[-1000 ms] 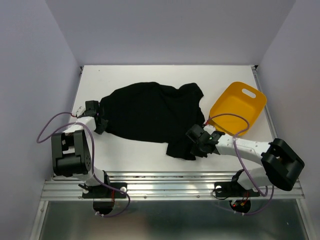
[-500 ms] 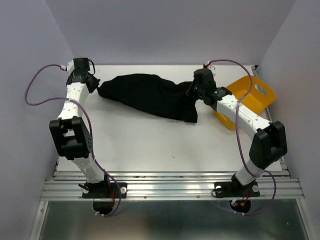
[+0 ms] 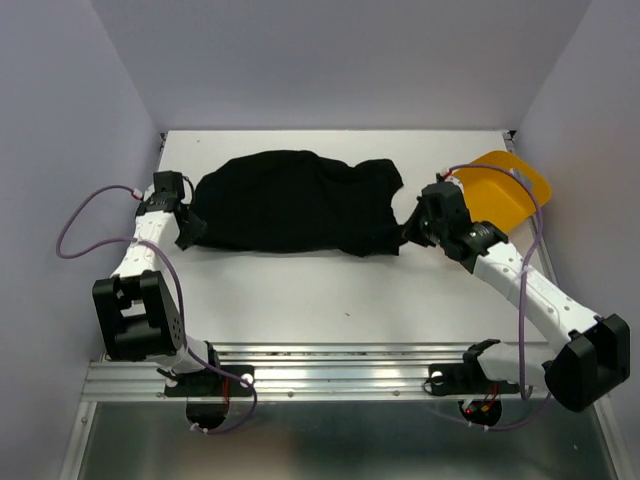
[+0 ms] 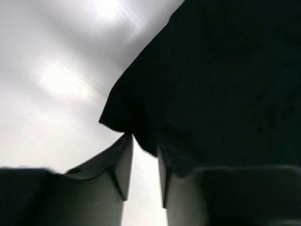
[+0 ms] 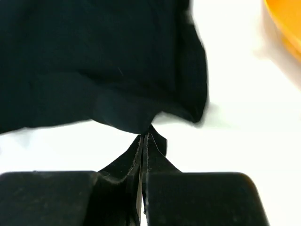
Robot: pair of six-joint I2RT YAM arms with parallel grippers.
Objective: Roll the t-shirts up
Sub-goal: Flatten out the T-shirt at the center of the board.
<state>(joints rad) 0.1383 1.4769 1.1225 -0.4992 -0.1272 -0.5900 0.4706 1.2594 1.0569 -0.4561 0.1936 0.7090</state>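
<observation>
One black t-shirt (image 3: pixel 290 200) lies spread out on the white table (image 3: pixel 300 290), towards the back. My left gripper (image 3: pixel 190 228) is at its left edge. In the left wrist view that gripper (image 4: pixel 145 141) has its jaws slightly apart, with bare table showing between them, and the t-shirt's (image 4: pixel 216 70) hem lies at the fingertips. My right gripper (image 3: pixel 413 228) is at the shirt's right edge. In the right wrist view this gripper (image 5: pixel 144 134) is shut, pinching a fold of the t-shirt (image 5: pixel 94 56) at its tips.
A yellow plastic tub (image 3: pixel 495 195) stands tilted at the back right, just behind the right arm; its rim also shows in the right wrist view (image 5: pixel 287 23). Grey walls enclose the table on three sides. Purple cables loop off both arms.
Both arms drew the shirt up at its edges and it now lies wider and flatter. The left jaws have parted; the right stays shut on the cloth.
</observation>
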